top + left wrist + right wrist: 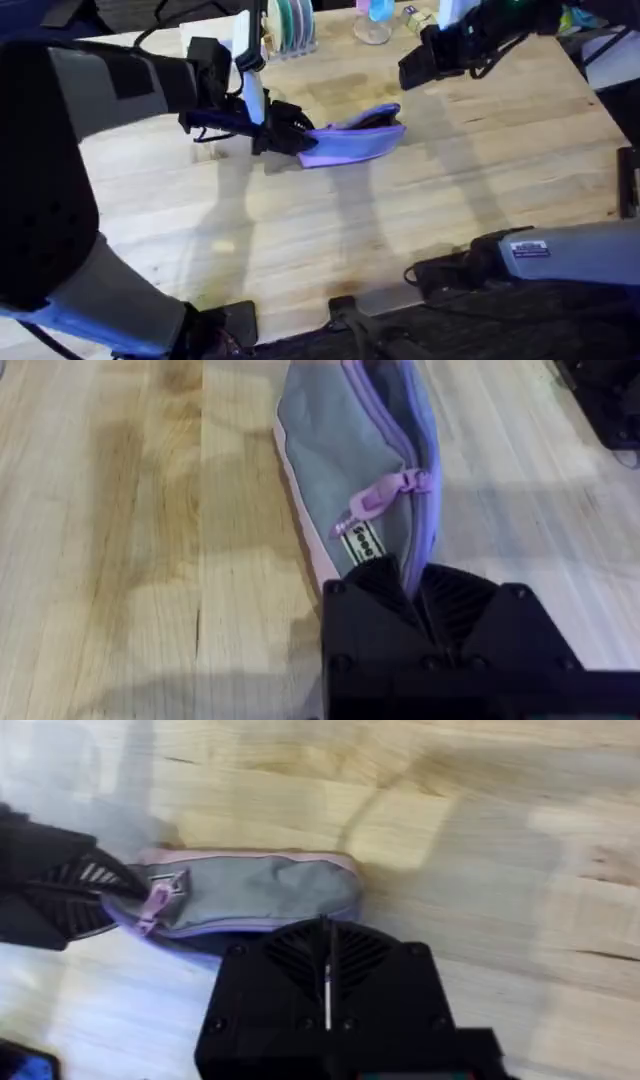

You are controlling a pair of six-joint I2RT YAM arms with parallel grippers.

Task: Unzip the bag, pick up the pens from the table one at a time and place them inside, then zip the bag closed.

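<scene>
Two grippers are at work: the left gripper is clamped on the near-left end of the bag, which lies mid-table, its zipper pull close by. The right gripper hovers with fingers pressed together, holding nothing.

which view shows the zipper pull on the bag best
The left wrist view: the zipper pull sits near mid-frame, close and sharp, just beyond the left gripper pinching the bag. The right wrist view shows the pull smaller, near the bag's end. In the overhead view it cannot be made out.
</scene>
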